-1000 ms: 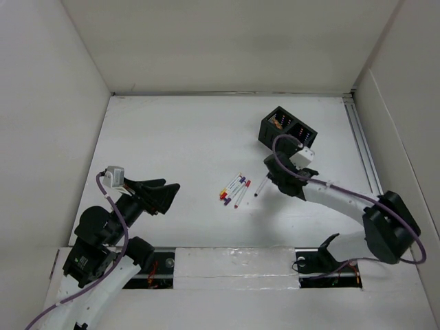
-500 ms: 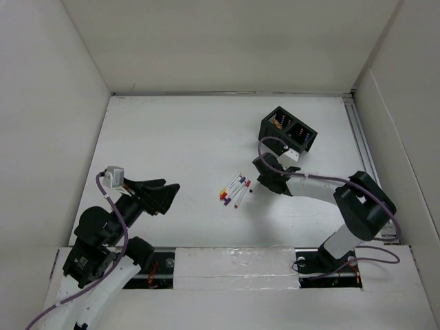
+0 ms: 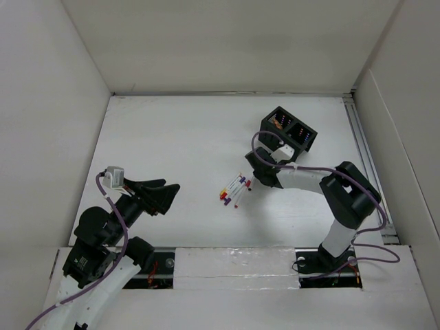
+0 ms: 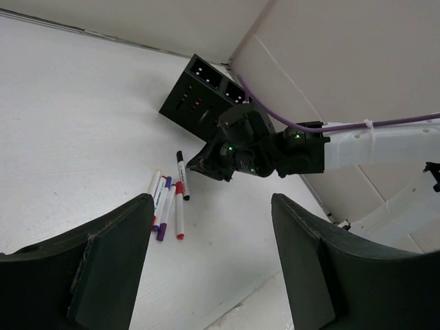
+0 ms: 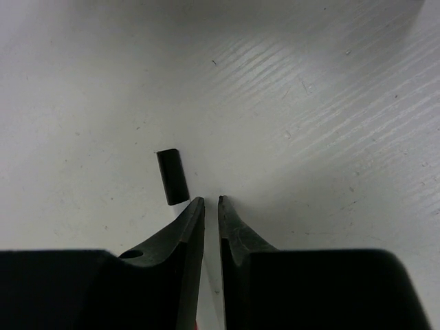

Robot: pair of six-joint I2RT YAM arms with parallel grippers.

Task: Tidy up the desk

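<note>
The white desk [image 3: 172,137] holds a small group of coloured markers [image 3: 234,190] near its middle; they also show in the left wrist view [image 4: 165,201]. A black-capped marker [image 4: 182,175] lies at the group's right edge. My right gripper [image 3: 249,177] is low on the desk right beside it, its fingers shut to a thin slit with nothing seen between them. In the right wrist view the black cap [image 5: 172,177] lies just left of the right gripper [image 5: 211,199]. My left gripper [image 3: 168,196] is open and empty, raised at the near left [image 4: 210,201].
A black two-compartment organizer box [image 3: 287,129] stands behind the right gripper and holds a few items; it also shows in the left wrist view [image 4: 199,93]. A metal rail [image 3: 362,144] runs along the right side. White panel walls enclose the desk.
My right gripper has moved left across the desk. The lone marker that lay to the right of the group now lies against it. The left arm has not moved.
</note>
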